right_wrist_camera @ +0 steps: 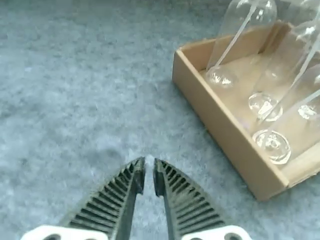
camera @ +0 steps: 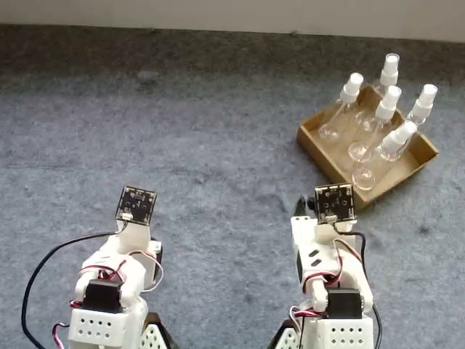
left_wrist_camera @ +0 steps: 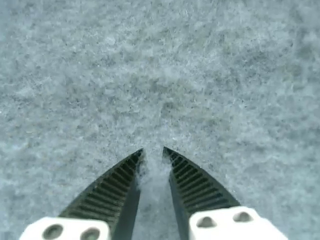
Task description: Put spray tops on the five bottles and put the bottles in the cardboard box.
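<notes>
The cardboard box [camera: 314,147] lies on the grey carpet at the right of the high view. Several clear bottles [camera: 372,133] stand upright in it, each with a white spray top [camera: 392,97] pointing up. In the right wrist view the box's near wall [right_wrist_camera: 220,120] and the bottle bases [right_wrist_camera: 271,144] lie close ahead and to one side of my right gripper [right_wrist_camera: 149,160], which is shut and empty just above the carpet. My left gripper [left_wrist_camera: 153,149] is shut and empty over bare carpet, far from the box.
Both arms sit pulled back at the near edge, the left arm [camera: 136,205] and the right arm [camera: 334,203] side by side. Grey carpet [camera: 182,123] stretches between them and the pale wall at the back.
</notes>
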`<act>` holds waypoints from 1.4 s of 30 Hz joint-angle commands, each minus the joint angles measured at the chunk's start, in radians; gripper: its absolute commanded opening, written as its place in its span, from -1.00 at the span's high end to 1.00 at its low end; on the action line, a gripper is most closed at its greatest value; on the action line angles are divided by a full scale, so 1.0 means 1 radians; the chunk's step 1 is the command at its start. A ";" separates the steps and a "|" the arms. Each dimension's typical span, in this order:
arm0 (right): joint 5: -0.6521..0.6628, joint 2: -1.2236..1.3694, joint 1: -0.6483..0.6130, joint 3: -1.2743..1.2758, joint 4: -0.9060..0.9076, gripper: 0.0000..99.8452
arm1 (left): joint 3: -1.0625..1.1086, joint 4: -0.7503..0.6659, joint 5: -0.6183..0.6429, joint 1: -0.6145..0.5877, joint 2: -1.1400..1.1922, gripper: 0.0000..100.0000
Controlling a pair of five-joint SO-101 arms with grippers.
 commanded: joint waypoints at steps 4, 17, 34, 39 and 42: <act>-0.009 0.004 -0.016 0.007 0.154 0.99 | 0.019 0.029 -0.008 -0.038 -0.002 0.99; -0.011 0.004 -0.012 0.197 0.378 0.99 | 0.019 0.029 -0.005 -0.048 -0.002 0.99; -0.219 0.004 0.088 0.197 0.381 0.99 | 0.019 0.029 0.000 -0.053 -0.002 0.99; -0.215 0.004 0.088 0.197 0.381 0.99 | 0.019 0.029 0.000 -0.053 -0.002 0.99; -0.215 0.004 0.088 0.197 0.381 0.99 | 0.019 0.029 0.000 -0.053 -0.002 0.99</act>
